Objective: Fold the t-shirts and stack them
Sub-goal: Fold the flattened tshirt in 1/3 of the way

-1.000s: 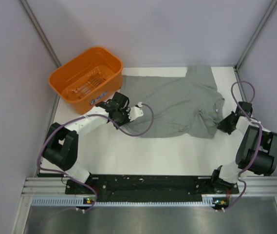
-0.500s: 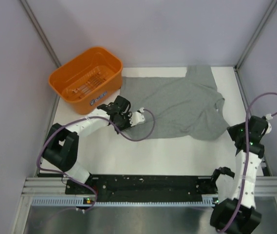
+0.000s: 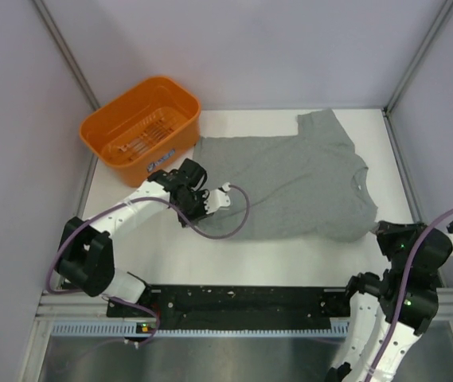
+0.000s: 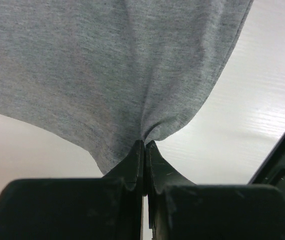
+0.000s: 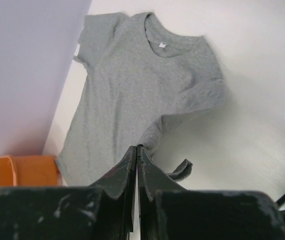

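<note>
One heather-grey t-shirt (image 3: 290, 179) lies spread on the white table, neck toward the right wall and hem toward the orange basket. My left gripper (image 3: 201, 200) is shut on the fabric at the shirt's near-left hem; the left wrist view shows the cloth (image 4: 107, 65) bunching into the closed left gripper (image 4: 145, 143). At the shirt's near-right corner, my right gripper (image 3: 377, 230) is shut on a fold by the sleeve. In the right wrist view the t-shirt (image 5: 132, 85) stretches away from the right gripper (image 5: 137, 147), which pinches it.
An orange plastic basket (image 3: 141, 127) stands at the back left, just beyond the shirt's hem, and its edge shows in the right wrist view (image 5: 27, 170). Grey walls close in the left, right and back. The black rail (image 3: 242, 301) of the arm bases runs along the near edge.
The right arm has drawn back toward the near-right corner, pulling the shirt's sleeve side with it. The shirt now lies flatter and more stretched. The left gripper shifted slightly nearer, still holding.
</note>
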Controlling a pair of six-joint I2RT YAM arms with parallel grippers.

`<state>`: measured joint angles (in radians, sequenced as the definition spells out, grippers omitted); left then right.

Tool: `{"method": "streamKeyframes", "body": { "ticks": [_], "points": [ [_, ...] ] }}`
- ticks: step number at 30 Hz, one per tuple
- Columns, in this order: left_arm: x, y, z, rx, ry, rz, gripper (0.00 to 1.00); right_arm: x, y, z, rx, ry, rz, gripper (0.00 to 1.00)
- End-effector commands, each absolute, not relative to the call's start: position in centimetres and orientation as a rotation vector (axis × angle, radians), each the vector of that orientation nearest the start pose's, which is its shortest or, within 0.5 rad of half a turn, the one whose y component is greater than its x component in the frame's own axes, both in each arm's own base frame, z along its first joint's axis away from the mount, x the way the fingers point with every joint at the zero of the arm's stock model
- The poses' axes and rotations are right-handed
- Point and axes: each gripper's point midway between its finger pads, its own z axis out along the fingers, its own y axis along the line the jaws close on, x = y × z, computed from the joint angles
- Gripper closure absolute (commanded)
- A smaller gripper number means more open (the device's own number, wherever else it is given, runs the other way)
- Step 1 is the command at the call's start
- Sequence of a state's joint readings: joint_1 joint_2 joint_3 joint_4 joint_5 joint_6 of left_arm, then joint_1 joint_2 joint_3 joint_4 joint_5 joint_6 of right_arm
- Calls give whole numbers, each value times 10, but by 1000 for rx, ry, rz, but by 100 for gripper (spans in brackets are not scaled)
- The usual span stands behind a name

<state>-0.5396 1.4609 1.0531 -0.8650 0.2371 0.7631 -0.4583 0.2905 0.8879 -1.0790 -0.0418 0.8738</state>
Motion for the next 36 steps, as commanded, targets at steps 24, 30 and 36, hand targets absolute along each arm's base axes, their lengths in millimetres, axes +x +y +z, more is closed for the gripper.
{"method": "streamKeyframes", "body": {
  "ticks": [24,30,36],
  "points": [
    [325,-179,105,1386,2192,-236,100,296,-74,199,969,1809,327,100],
    [342,-160,93,1259,2290,-189,100,331,-60,181,874,1914,333,100],
    [348,-149,90,1170,2331,-184,100,346,-71,177,833,1937,276,100]
  ]
}}
